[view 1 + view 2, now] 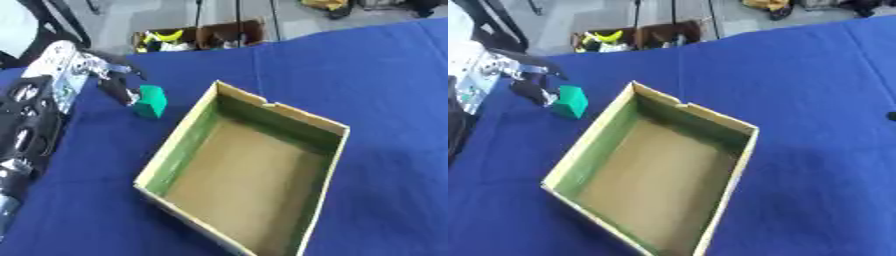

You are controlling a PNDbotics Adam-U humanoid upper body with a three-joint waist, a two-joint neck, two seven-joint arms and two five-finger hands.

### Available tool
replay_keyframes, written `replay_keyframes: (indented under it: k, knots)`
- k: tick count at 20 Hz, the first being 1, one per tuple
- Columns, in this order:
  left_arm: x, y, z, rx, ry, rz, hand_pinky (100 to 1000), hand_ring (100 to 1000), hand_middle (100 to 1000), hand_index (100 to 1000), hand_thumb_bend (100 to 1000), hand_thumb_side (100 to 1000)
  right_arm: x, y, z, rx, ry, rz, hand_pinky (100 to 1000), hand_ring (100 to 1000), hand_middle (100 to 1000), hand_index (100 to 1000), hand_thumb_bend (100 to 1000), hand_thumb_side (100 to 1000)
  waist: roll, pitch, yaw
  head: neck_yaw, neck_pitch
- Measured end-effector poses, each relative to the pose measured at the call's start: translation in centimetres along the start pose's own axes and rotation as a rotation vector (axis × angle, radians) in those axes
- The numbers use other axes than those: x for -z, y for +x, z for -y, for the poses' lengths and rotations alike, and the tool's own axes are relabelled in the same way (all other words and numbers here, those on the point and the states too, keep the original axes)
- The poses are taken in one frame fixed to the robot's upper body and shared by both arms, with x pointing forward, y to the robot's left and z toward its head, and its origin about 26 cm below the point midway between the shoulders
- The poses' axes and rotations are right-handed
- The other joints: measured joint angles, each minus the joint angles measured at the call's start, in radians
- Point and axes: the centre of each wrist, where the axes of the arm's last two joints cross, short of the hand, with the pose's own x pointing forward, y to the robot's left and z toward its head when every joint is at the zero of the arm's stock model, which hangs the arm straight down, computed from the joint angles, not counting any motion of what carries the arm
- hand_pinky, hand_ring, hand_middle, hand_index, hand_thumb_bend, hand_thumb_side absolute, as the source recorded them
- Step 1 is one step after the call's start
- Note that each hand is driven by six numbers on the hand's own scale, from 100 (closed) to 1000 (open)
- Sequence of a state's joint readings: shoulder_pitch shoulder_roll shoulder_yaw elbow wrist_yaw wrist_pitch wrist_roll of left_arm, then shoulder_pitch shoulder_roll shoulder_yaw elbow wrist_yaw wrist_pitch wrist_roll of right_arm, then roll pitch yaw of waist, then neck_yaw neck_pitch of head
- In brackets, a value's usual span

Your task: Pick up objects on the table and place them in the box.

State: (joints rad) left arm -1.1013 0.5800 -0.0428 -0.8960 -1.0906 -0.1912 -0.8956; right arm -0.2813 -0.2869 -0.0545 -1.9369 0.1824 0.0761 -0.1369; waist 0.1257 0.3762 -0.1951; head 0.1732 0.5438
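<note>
A small green block stands on the blue cloth just left of the open cardboard box, which has green inner walls and nothing inside. My left hand comes in from the upper left. Its dark fingers are spread at the block's upper left side, with one dark fingertip right against the block. I cannot see fingers closed round the block. My right hand does not show in either view.
The blue-covered table stretches wide to the right of the box. Beyond its far edge a cardboard crate with yellow things sits on the floor. A small dark spot shows at the right edge.
</note>
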Motion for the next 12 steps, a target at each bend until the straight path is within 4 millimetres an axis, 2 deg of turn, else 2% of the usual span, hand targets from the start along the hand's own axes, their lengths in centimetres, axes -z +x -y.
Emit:
replay_keyframes:
  k: [7,12]
  knots:
    - [-0.1,0.5,-0.3,0.042,0.002,0.002,648,808,1000,1000,246,545,-0.1,-0.1,0.0,-0.002,0.0,-0.005,832,860,659,846,100,877,0.007,0.001,0.006,-0.002,0.0]
    - [-1.0,0.9,-1.4,0.084,0.039,-0.023,657,815,1000,1000,188,575,-0.2,-0.2,0.0,-0.009,0.009,-0.011,832,860,658,846,100,877,0.008,0.001,0.011,-0.008,0.005]
